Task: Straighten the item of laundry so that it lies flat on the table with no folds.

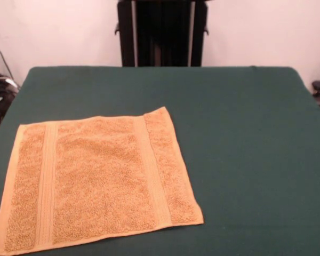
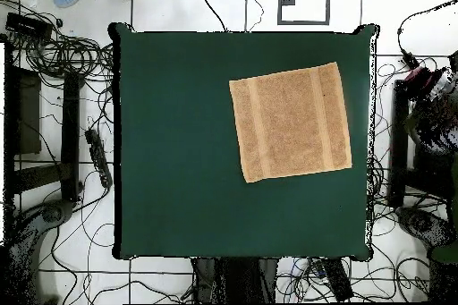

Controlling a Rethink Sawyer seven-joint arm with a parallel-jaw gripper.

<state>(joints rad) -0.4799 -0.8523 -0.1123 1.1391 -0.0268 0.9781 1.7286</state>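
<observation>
One green counter (image 1: 245, 133), broad and mostly bare. One orange-tan towel (image 1: 96, 181), spread open toward the counter's front-left corner as seen from across, its left side close to the counter's edge; all four corners showing, ribbed bands straight, no fold visible. Task apparently finished, nothing left but perhaps checking. Pincer only at the far right edge of the overhead view, state impossible to tell.

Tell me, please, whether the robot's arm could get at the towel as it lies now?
Probably yes: the towel lies flat and uncovered on the table, nothing standing around it. The arm itself is only at the edge of view, so reach is unconfirmed.
</observation>
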